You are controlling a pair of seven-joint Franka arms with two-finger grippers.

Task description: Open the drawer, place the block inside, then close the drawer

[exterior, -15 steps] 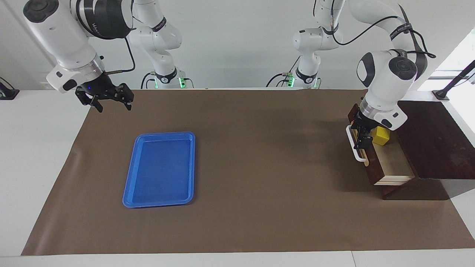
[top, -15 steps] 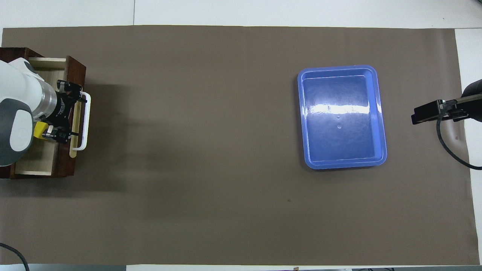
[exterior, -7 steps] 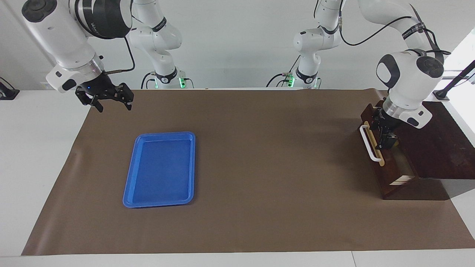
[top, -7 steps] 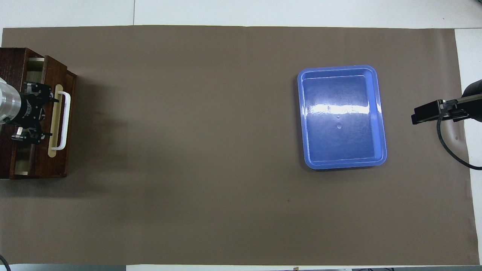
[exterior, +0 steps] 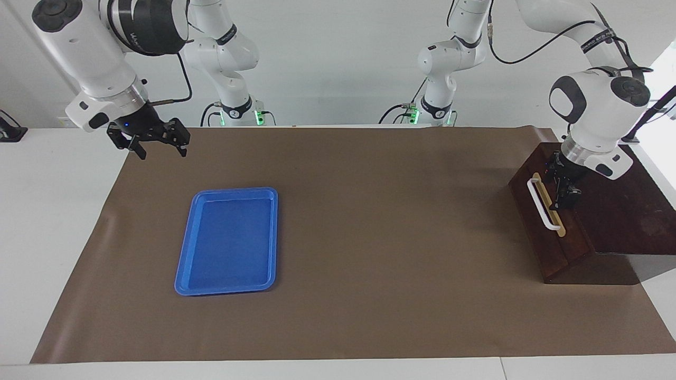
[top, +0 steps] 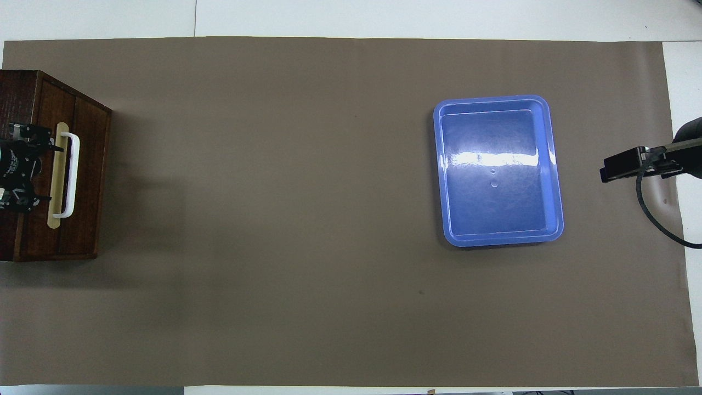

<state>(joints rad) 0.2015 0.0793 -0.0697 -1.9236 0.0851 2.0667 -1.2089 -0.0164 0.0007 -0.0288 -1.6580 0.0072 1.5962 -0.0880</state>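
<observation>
Facing view, read from its left edge across.

Right gripper [exterior: 157, 146]: hangs in the air over the corner of the brown mat [exterior: 338, 295] at the right arm's end of the worktop [exterior: 47, 211], jaws spread open and holding nothing. This arm waits; judged parked there to keep out of the working arm's way.

Blue tray [exterior: 228, 241]: lies flat on the mat toward the right arm's end, nothing in it. It appears to play no part in this step.

Wooden box [exterior: 623, 211]: sits at the left arm's end of the worktop, its front turned toward the middle of the mat so the drawer [exterior: 544, 221] can slide out over open mat. The drawer front looks flush with the box; no pale interior shows in either view, so I judge it shut or all but shut.

White handle [exterior: 544, 205]: runs along the tan strip on the drawer front.

Left gripper [exterior: 564, 184]: over the box's top edge, just beside the handle. Its jaws are open; I cannot tell whether they touch the front.

Block: not visible in either view; presumably inside the closed drawer.

Judgement: task looks essentially complete; what remains is lifting the left gripper clear.
</observation>
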